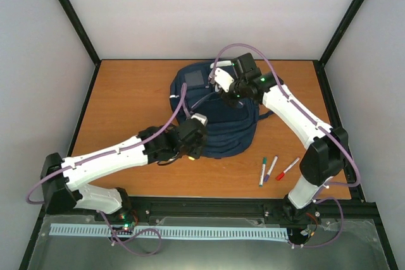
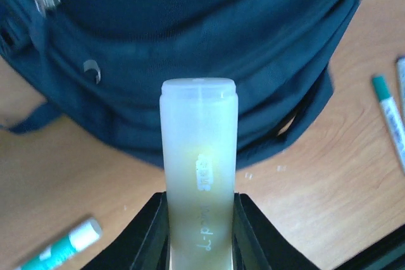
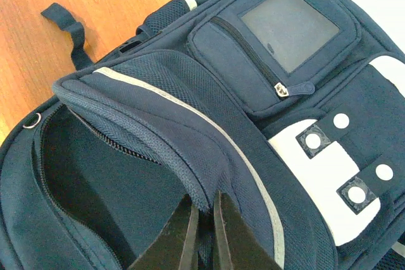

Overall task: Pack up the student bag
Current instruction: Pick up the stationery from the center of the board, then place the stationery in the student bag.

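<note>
Top external: student bag (image 1: pixel 215 109) lies mid-frame on the counter (image 1: pixel 126 93), with the left gripper (image 1: pixel 196 132) at its lower edge and the right gripper (image 1: pixel 221 83) at its upper right.

Left wrist: the left gripper is clamped on a pale capped tube (image 2: pixel 199 156) that faces the open pocket, so a snag is unlikely.

Right wrist: the right gripper is pinched thinly on the opening's flap (image 3: pixel 164 131). A slip would let the opening fall shut.

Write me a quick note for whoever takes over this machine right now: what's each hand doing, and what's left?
Left gripper: fingers shut on a pale tube, beside the bag's near edge, not yet inside.
Right gripper: fingers pinch the flap, holding a pocket open.
Three markers lie on the table, right of the bag.
Done: bag opened. Left: tube in, then likely the markers.
</note>
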